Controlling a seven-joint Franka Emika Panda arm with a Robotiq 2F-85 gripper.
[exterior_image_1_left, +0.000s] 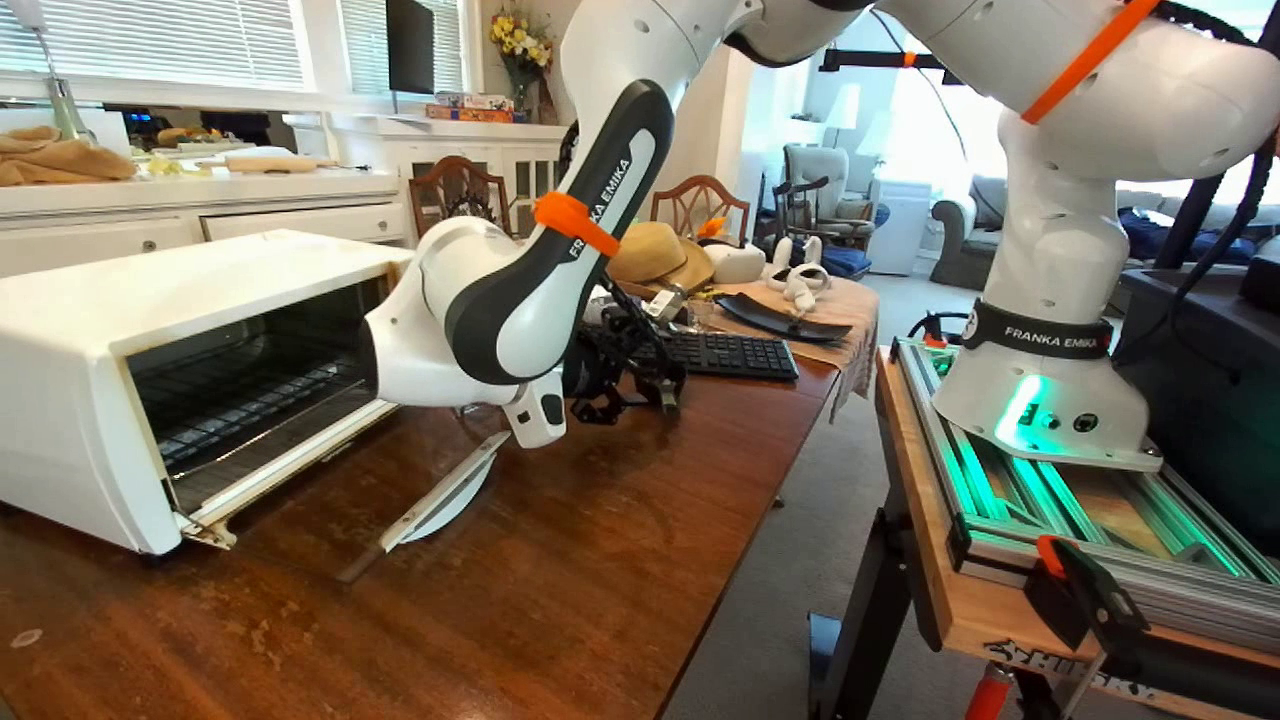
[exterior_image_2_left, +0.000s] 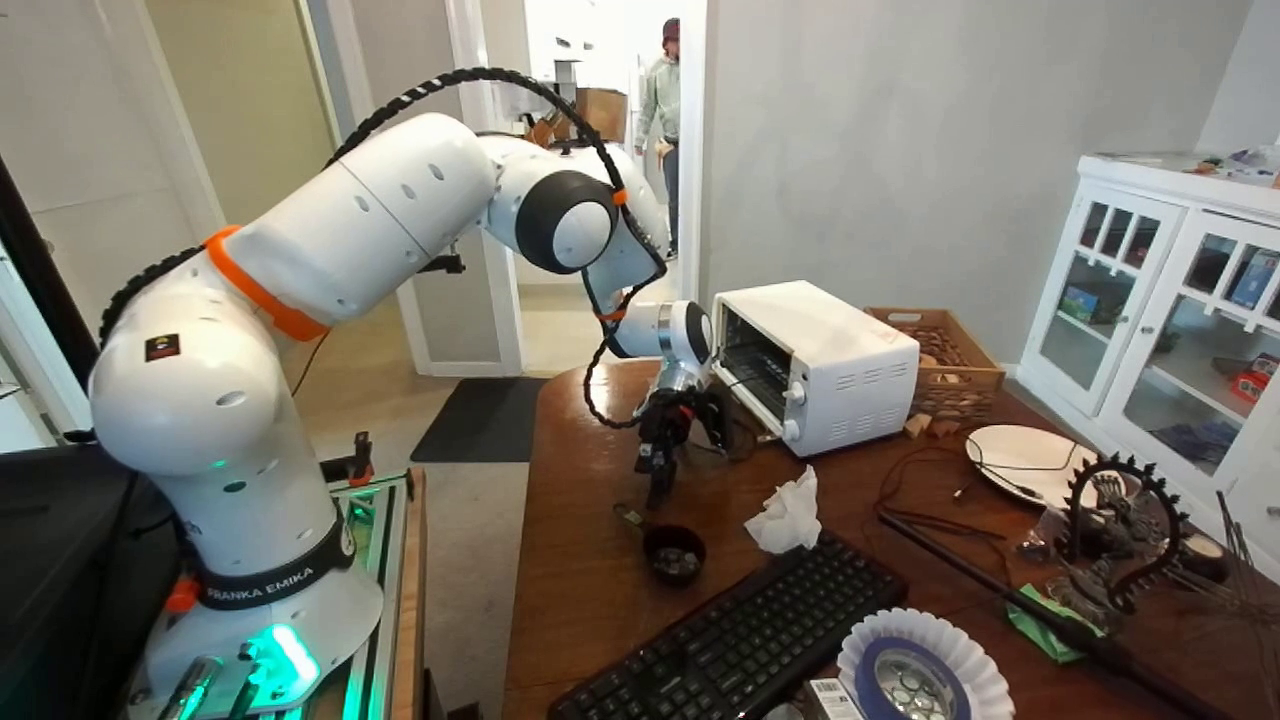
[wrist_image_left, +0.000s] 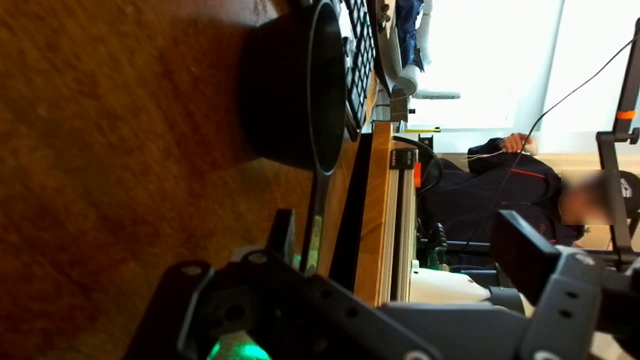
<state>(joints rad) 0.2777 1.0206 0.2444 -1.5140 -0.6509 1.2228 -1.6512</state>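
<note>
My gripper (wrist_image_left: 402, 235) stands open, low over the brown table, with nothing held between its fingers. In the wrist view a dark round cup (wrist_image_left: 280, 90) sits on the table ahead of it. The cup's long handle (wrist_image_left: 314, 235) reaches back toward the left finger (wrist_image_left: 284, 235), just inside the span of the jaws; whether they touch I cannot tell. Seen in an exterior view, the gripper (exterior_image_2_left: 690, 462) is behind the small dark cup (exterior_image_2_left: 674, 553), whose handle points toward it. Beside the gripper is a white toaster oven (exterior_image_2_left: 850, 370) with its front open. The arm hides the cup in an exterior view.
A black keyboard (exterior_image_2_left: 740, 640) and crumpled white tissue (exterior_image_2_left: 787, 515) lie near the cup. Before the oven is a pale bar (exterior_image_1_left: 445, 490) with a curved white part. A white plate (exterior_image_2_left: 1025, 455), a wicker basket (exterior_image_2_left: 955, 340) and cables lie farther off. A person (wrist_image_left: 500, 200) is near the robot's base.
</note>
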